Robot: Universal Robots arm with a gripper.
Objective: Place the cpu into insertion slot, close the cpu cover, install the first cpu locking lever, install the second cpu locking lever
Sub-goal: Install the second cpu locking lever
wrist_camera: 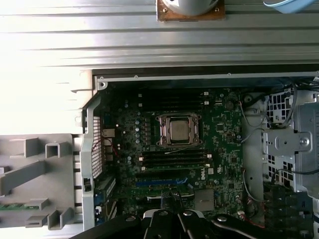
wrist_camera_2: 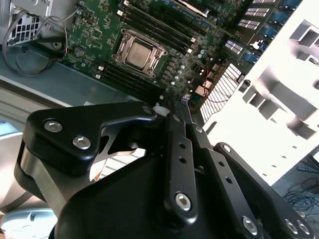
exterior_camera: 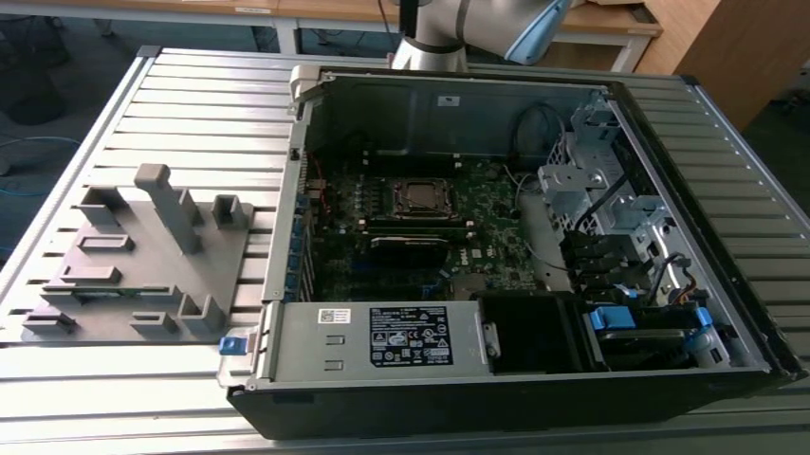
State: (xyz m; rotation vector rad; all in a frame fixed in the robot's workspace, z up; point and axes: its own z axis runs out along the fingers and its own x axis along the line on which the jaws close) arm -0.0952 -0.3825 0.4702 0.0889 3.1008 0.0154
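Note:
The insertion slot (wrist_camera: 178, 130) is a square socket with a silvery rim on the green motherboard, also seen in the exterior view (exterior_camera: 422, 197). The cpu (wrist_camera_2: 138, 54) lies flat in it, its grey-brown face (wrist_camera: 179, 130) showing through the cut-out of the cpu cover (wrist_camera_2: 123, 49), which lies down around it. A thin metal lever (wrist_camera: 182, 148) runs along one side of the socket. My gripper (wrist_camera_2: 174, 112) hangs high above the board, well away from the socket, with its fingers pressed together and nothing between them. Its tips (wrist_camera: 174, 195) are over the board's far part from the socket.
The open computer case (exterior_camera: 506, 379) lies on a slatted metal table (exterior_camera: 190, 104). Long black memory strips (wrist_camera: 174, 158) flank the socket. A drive cage with cables (exterior_camera: 595, 190) fills the exterior view's right. A grey fixture plate (exterior_camera: 139, 256) stands beside the case on that view's left.

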